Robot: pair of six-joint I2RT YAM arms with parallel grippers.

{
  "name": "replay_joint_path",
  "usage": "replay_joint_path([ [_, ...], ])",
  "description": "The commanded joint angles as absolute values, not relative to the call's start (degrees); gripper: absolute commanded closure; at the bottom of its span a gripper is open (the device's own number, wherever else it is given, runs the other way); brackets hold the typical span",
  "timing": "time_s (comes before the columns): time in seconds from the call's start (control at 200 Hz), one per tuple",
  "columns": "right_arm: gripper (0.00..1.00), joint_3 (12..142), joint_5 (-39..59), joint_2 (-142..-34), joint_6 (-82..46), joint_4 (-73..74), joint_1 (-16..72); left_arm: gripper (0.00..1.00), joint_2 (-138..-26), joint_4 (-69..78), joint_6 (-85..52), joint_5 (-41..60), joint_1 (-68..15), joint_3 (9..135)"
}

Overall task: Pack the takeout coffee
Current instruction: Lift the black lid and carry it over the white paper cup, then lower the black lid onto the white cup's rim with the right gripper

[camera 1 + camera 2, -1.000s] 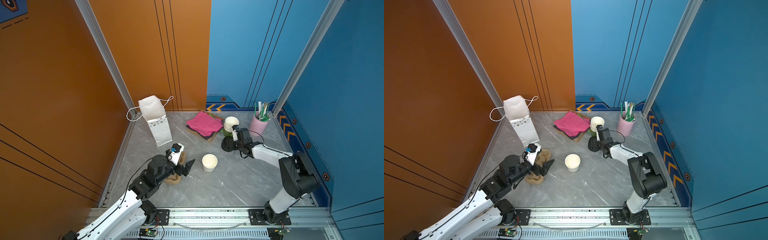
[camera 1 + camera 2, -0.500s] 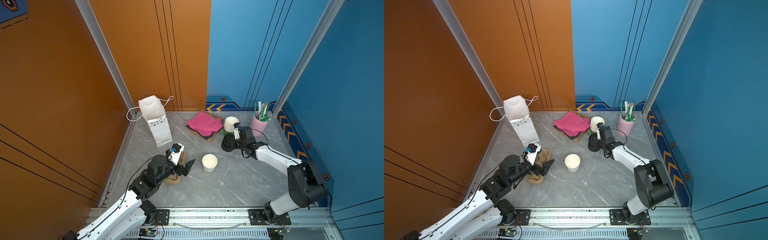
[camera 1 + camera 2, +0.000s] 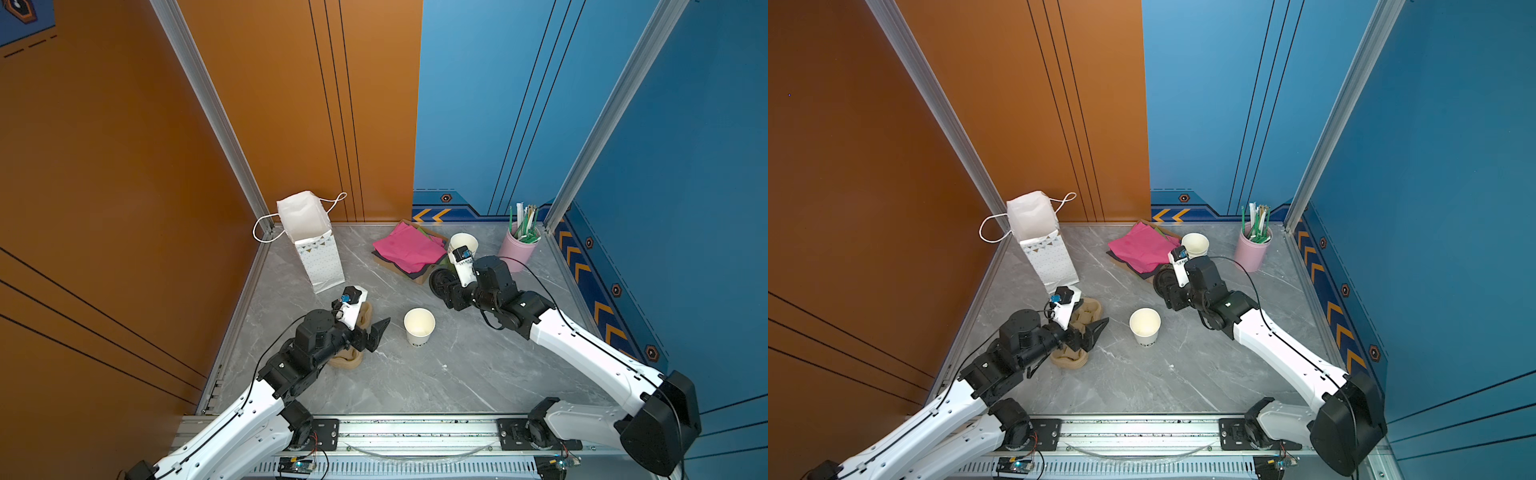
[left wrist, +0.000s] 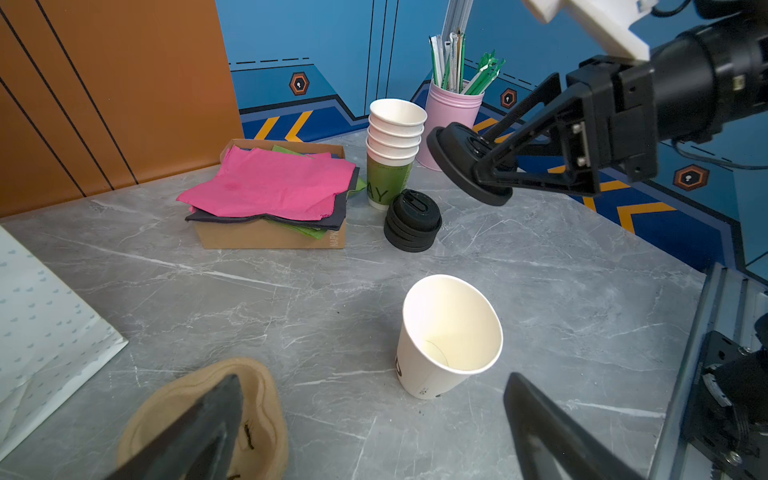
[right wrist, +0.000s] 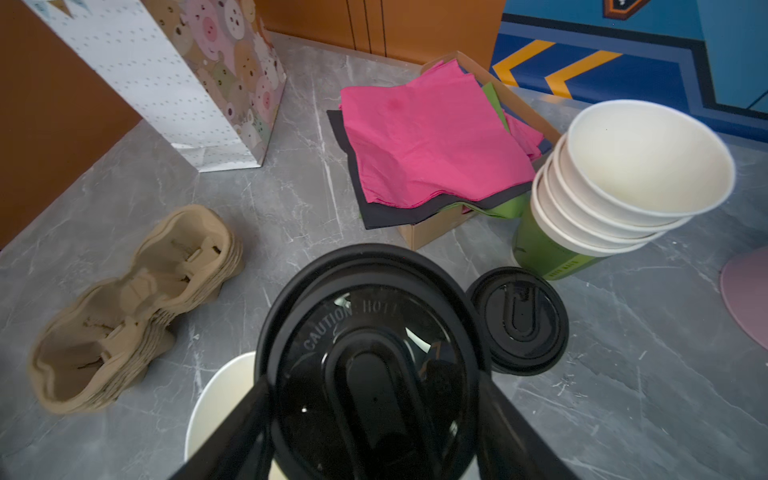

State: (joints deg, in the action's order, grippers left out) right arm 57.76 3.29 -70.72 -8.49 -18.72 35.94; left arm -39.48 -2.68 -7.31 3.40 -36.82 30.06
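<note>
While the right arm [image 3: 582, 349] reaches forward — jaws clamped on a lid [image 4: 457, 162] — the left arm [image 3: 249, 411] holds still, jaws apart.

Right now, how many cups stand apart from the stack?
1. The cup stands upright and lidless mid-table, touching nothing. Nothing suggests a hidden one.

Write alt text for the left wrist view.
The right gripper holds a black lid in the air beyond a lidless white paper cup standing on the grey table. The left gripper is open in the foreground; a lid stack, stacked cups, pink napkins and a straw pot sit behind.
</note>
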Motion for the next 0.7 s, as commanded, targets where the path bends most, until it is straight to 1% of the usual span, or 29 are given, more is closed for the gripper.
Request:
replay_joint_path([
  [0.0,0.38,58.9,4.39,-69.36,-7.26,-25.82,39.06,0.02,-39.98,-1.61,-8.91,3.43,-37.35,31.81],
  [0.05,0.38,58.87,4.4,-69.33,-7.38,-26.5,39.86,0.02,-40.24,-1.61,-9.22,3.51,-37.35,31.98],
  [0.105,0.38,58.65,4.4,-69.49,-7.38,-26.96,42.64,0.02,-40.51,-1.57,-9.45,3.53,-37.35,32.17],
  [0.315,0.38,58.54,3.08,-72.16,-7.42,-27.04,46.5,0.02,-40.65,-1.48,-9.75,3.52,-37.35,32.09],
  [0.696,0.39,59.42,1.9,-77.64,-7.31,-25.81,48.45,0.02,-40.76,-1.45,-10.37,2.99,-37.41,32.08],
])
